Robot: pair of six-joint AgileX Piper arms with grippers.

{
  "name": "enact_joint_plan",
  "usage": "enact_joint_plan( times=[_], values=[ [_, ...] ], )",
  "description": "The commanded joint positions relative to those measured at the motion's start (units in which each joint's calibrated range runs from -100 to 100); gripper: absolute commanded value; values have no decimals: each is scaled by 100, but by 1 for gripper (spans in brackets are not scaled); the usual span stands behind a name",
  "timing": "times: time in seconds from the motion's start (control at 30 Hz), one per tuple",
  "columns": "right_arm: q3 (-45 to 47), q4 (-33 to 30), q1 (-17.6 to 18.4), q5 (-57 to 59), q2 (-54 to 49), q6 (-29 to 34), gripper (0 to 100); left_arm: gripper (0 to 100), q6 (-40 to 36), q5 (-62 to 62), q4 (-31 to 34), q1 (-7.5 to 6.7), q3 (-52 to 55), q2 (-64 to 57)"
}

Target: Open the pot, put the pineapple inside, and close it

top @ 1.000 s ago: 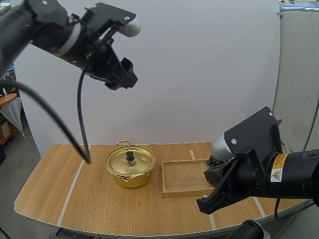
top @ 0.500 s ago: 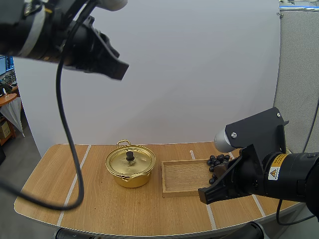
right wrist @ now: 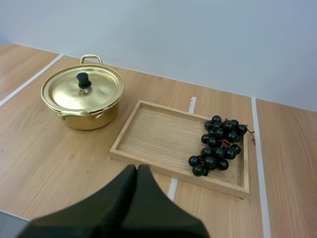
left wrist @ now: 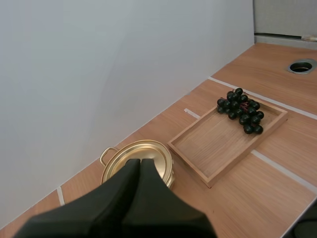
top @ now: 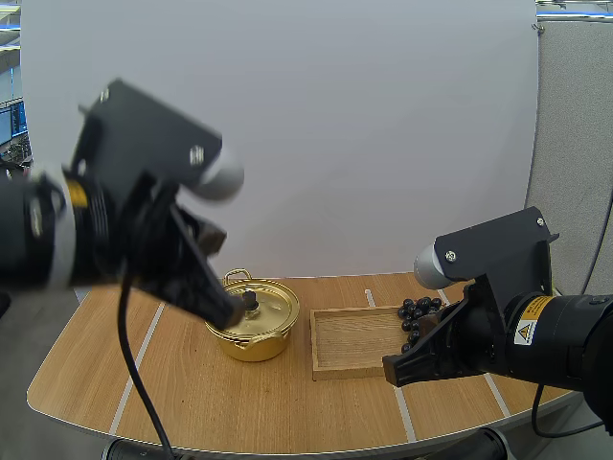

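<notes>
Over the table, the high view has the left gripper high up, well clear of the gold pot. Its tips only line up with the black knob of the lid in this view; there is no contact. The lid is on the pot. A wooden tray lies just to the right of the pot, apart from it. A bunch of grapes, dark and round, sits at the tray's far right corner, partly hidden by the right arm. No pineapple is seen; the grapes are the only fruit. The right gripper hangs by the tray's near right corner, above the table.

From the left wrist view, the left gripper shows its two black fingers pressed together as one dark wedge, with nothing between them. The wedge points at the pot and covers the near part of the lid. Beyond the pot lies the tray, with the grapes at its far end.

From the right wrist view, the right gripper is likewise closed into a single wedge, holding nothing. It hovers over the table just short of the tray. The grapes lie inside the tray at the end away from the pot. The pot stands upright with the lid seated and its knob at the centre.
</notes>
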Motion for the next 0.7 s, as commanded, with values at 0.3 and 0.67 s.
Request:
enact_joint_plan(
  times=[0.3,0.67],
  values=[
    [24,0,-357,-2697,-52,363,0,0,-1329,-3996,69,-2,2222,-2253],
    [428,-187,-553,-4960,-279,363,0,0,-1764,-7336,71,184,3591,-2454]
  ],
)
